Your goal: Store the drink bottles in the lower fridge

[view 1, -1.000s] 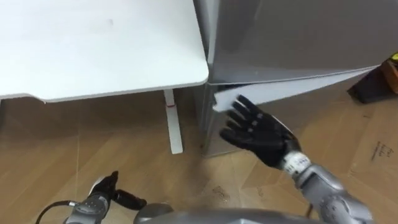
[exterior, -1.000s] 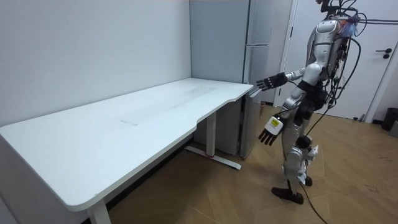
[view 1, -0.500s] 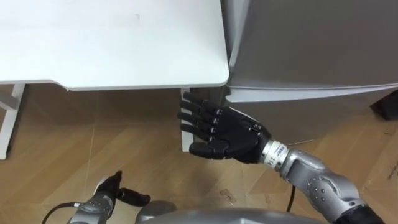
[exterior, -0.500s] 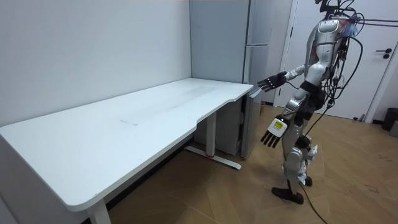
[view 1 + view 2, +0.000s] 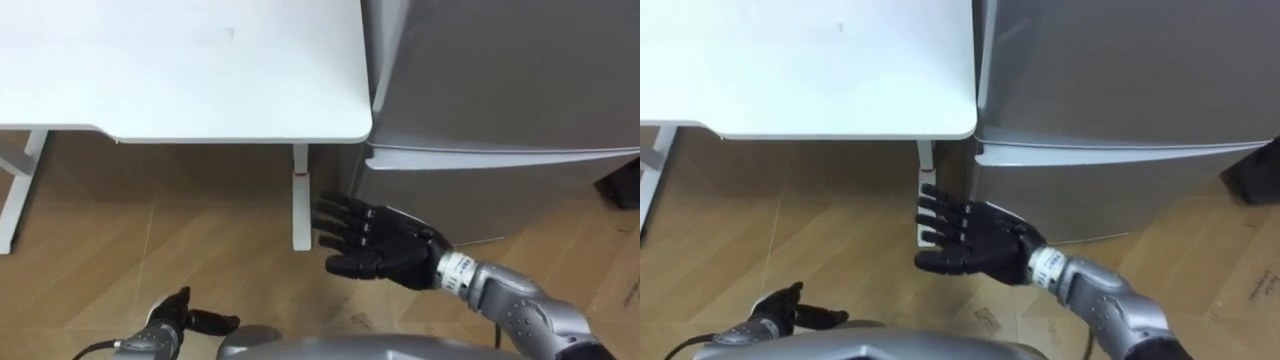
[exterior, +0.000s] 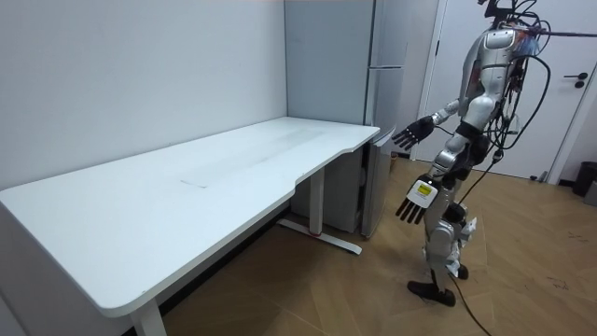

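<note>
The robot stands on the wood floor (image 5: 130, 240) facing the fridge (image 5: 500, 70), which rises ahead of the right hand (image 5: 385, 250) and to its right. The fridge's lower door (image 5: 480, 195) looks closed, and its left edge lies near that hand, just beyond it; I cannot tell whether they touch. The white table (image 5: 180, 70) spreads ahead of the right hand and to its left, its corner just beside the fridge. 1 leg (image 5: 300, 205) of the table stands just past the right hand's fingertips. The right hand is held out, fingers straight, spread and pointing left, holding nothing. The left hand (image 5: 185, 322) hangs low, well left of the right hand, fingers relaxed, also empty
</note>
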